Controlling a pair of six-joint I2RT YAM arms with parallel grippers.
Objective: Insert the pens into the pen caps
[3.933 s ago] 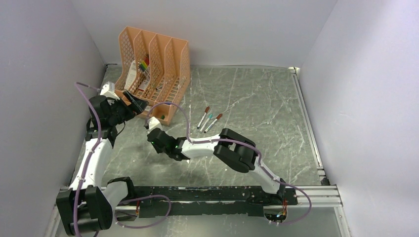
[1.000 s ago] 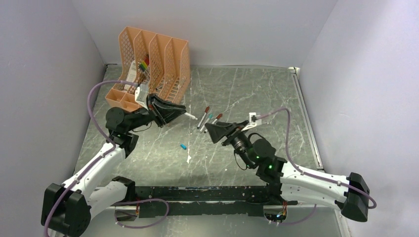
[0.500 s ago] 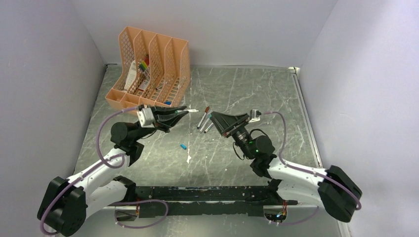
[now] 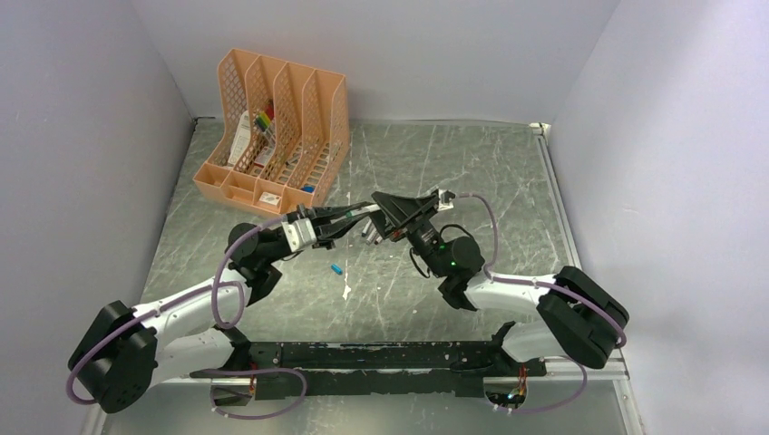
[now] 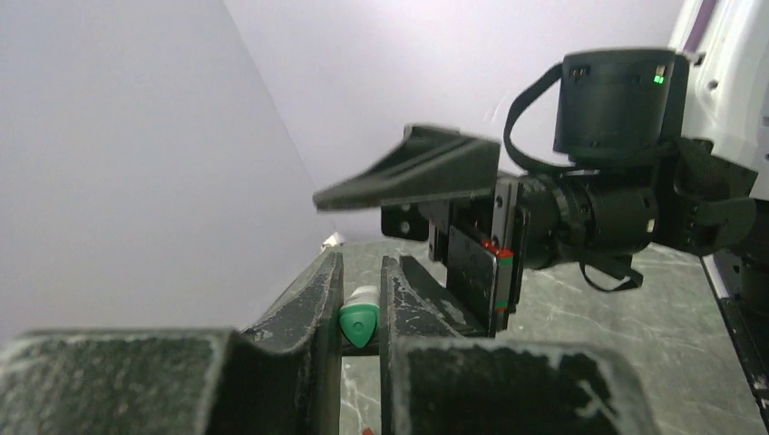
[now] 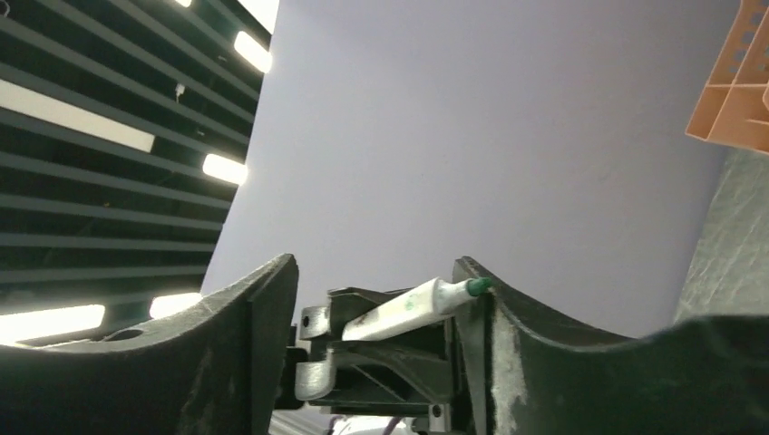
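My left gripper is shut on a white pen and holds it level above the table, green end toward its own camera. My right gripper faces it with its jaws open around the pen's far end. In the right wrist view the pen slants between the fingers, and its green tip touches the inner face of one finger. A small teal pen cap lies on the table below. Other pens lie under the grippers, mostly hidden.
An orange mesh file organiser stands at the back left, with bright multicoloured markers in it. A small white piece lies near the teal cap. Grey walls close in on both sides.
Both grippers swung toward each other over the table's middle. The left brought the pen to the right, the right came left around the pen's tip, and its jaws narrowed a little.
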